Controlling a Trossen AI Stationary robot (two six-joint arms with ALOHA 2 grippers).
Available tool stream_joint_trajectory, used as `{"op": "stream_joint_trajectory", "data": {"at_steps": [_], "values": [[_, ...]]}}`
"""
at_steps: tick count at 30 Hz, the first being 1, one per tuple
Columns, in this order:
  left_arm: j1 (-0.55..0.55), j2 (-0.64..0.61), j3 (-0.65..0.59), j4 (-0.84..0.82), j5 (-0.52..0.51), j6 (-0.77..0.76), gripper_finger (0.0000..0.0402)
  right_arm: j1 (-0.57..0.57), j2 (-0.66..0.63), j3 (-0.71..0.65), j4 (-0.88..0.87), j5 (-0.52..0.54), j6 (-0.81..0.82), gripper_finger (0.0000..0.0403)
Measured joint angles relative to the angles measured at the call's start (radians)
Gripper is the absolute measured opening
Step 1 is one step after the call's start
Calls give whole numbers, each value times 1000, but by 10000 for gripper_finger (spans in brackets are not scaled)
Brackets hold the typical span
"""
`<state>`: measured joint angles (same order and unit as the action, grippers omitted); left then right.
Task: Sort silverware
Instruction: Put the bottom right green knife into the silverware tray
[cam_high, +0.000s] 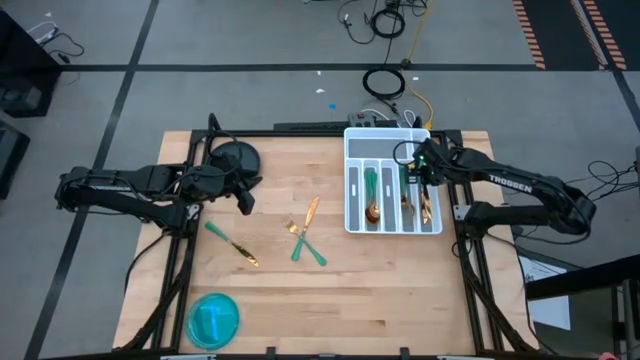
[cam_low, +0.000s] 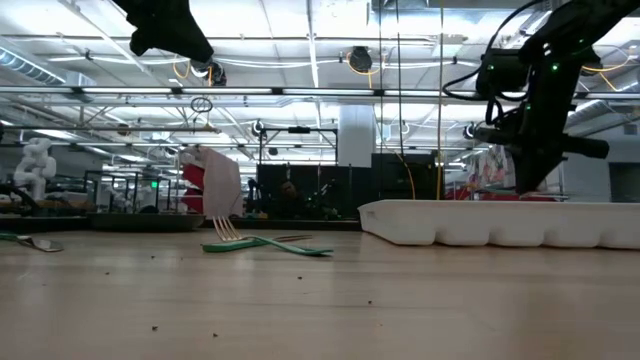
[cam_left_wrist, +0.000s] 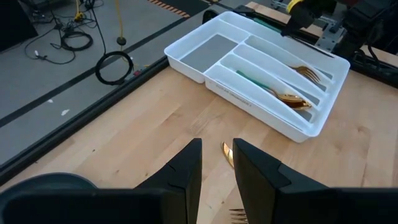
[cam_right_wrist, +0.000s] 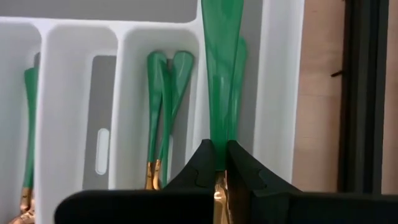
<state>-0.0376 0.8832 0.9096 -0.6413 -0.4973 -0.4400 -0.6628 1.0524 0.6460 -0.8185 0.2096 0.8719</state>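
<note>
Step in hand, by judgement: placing piece into white tray, far right of table.

Right gripper hovered over tray's rightmost slot, fingers clamped on green-handled utensil, handle pointing along slot above other green handles.

Next move likely called for lowering, then opening fingers so piece dropped in parallel.

Left gripper waited over table's left side, fingers slightly apart, holding nothing.

Loose silverware mid-table, well apart from both grippers: crossed fork, gold piece, another.
</note>
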Motion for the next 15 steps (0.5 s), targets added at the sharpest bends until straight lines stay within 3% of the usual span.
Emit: {"op": "stream_joint_trajectory", "data": {"at_steps": [15], "values": [[0, 0, 0, -3, 0, 1, 97, 0, 72, 1, 29, 27, -1, 0]]}}
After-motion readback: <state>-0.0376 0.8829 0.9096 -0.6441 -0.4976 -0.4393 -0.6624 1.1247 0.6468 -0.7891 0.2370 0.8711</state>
